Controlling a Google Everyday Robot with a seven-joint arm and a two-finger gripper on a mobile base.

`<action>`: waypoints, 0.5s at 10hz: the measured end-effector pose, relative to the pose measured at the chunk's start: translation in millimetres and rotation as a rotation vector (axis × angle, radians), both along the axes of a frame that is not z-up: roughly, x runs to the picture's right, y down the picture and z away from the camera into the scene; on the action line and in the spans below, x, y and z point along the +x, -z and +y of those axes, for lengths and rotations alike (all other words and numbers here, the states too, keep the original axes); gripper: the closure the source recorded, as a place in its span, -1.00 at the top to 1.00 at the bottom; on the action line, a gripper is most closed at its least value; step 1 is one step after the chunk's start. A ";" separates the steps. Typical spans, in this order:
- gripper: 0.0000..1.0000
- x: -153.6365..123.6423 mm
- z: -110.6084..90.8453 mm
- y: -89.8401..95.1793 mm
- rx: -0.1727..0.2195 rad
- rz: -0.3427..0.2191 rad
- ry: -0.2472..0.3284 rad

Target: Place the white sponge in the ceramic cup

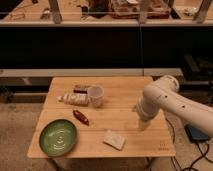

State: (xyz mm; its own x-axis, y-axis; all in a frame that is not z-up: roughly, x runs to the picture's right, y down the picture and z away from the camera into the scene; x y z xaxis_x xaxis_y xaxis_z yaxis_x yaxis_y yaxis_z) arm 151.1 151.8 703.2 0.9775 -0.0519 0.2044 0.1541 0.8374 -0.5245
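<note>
The white sponge (114, 139) lies flat near the front edge of the wooden table (120, 102), right of centre. The ceramic cup (95, 95) stands upright at the back left of the table, apart from the sponge. My gripper (143, 124) hangs from the white arm (165, 100) over the right part of the table, a little right of and above the sponge, not touching it.
A green round plate (58, 137) sits at the front left. A dark red oblong item (81, 117) lies between plate and cup. A pale labelled packet (74, 99) and a dark small packet (81, 89) lie left of the cup. A pale shelf rail runs behind the table.
</note>
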 end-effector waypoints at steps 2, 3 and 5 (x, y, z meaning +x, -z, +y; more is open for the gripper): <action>0.30 -18.6 17.7 -4.6 -0.007 -0.019 -0.002; 0.30 -23.2 29.3 -13.5 -0.007 -0.033 -0.002; 0.30 -40.8 48.6 -24.1 -0.014 -0.055 -0.003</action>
State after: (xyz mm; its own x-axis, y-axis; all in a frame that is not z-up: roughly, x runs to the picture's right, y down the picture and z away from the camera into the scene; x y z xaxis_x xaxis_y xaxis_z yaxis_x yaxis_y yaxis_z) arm 110.3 200.3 727.3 0.9649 -0.0453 0.2587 0.1804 0.8303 -0.5273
